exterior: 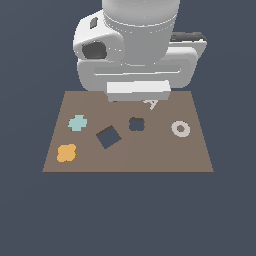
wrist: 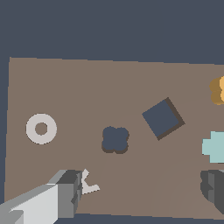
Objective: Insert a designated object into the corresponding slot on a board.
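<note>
At board (exterior: 127, 160) rear, pincer (wrist: 144, 194) spread, empty; orange piece (wrist: 218, 89) seemingly cropped wrist-side.

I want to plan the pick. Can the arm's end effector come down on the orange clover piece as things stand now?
Probably yes. The orange clover piece lies flat and uncovered near the corner of the board, apart from the teal cross and the square hole. The end effector hangs over the opposite edge with nothing between.

In the wrist view the orange piece (wrist: 218, 90) and teal cross (wrist: 214, 147) are cut by the picture's edge, as are the end effector's fingers (wrist: 33, 205), while in the exterior view the arm (exterior: 135, 45) hides the end effector and part of a white shape (exterior: 152, 103) near the board's (exterior: 127, 162) far edge.
</note>
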Action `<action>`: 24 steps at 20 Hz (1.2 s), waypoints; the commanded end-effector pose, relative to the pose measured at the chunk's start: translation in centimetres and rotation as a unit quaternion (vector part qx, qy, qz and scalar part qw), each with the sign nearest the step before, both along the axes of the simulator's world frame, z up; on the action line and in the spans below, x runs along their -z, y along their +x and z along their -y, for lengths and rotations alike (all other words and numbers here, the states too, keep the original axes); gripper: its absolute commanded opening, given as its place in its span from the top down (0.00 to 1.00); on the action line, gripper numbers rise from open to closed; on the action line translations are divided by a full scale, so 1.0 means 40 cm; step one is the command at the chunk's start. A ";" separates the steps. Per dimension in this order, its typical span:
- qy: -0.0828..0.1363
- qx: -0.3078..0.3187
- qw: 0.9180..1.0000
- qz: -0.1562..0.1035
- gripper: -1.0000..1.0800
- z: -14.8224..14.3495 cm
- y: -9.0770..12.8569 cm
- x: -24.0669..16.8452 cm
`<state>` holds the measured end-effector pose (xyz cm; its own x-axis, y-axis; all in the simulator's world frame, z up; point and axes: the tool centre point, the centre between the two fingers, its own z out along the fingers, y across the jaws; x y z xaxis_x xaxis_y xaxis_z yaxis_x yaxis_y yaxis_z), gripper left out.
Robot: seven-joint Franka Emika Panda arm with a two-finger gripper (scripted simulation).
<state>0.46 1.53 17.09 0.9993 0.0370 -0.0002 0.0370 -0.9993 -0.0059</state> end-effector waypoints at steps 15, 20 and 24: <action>-0.001 -0.017 1.000 0.000 0.04 0.136 0.053 0.085; -0.002 -0.028 1.000 0.000 0.04 0.229 0.095 0.143; -0.002 -0.038 0.999 0.000 0.04 0.305 0.132 0.192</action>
<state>5.19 -9.51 10.17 0.9945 0.1046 -0.0005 0.1046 -0.9945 -0.0018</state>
